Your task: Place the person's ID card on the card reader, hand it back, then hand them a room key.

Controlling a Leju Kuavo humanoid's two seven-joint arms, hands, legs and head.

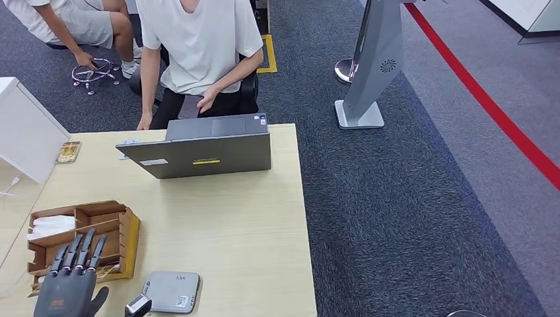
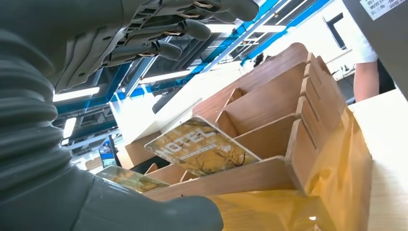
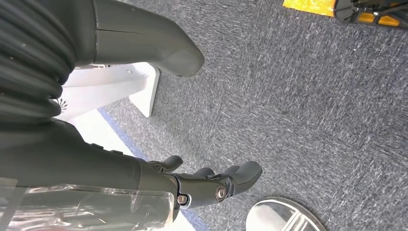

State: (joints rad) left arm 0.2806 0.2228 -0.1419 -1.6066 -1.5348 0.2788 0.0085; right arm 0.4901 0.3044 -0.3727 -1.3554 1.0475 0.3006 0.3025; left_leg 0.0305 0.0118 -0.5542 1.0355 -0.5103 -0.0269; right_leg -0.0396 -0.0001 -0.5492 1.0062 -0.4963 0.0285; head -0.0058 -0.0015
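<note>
My left hand (image 1: 69, 282) hovers at the near left of the table, fingers straight and spread over the wooden card holder (image 1: 99, 231), holding nothing. In the left wrist view, a key card printed HOTEL (image 2: 199, 147) leans in a slot of the holder (image 2: 284, 120), between my fingers (image 2: 192, 29) and thumb (image 2: 159, 216) but untouched. The grey card reader (image 1: 170, 291) lies just right of that hand with nothing on it. My right hand (image 3: 207, 185) hangs over the carpet, loosely curled and empty. The person (image 1: 198, 46) sits behind the table holding a dark phone.
An open grey laptop (image 1: 205, 148) stands at the far side of the table (image 1: 244, 231), its back toward me. A patterned card (image 1: 69, 152) lies at the far left near a white box (image 1: 23, 132). A grey stand (image 1: 373, 66) is on the carpet at right.
</note>
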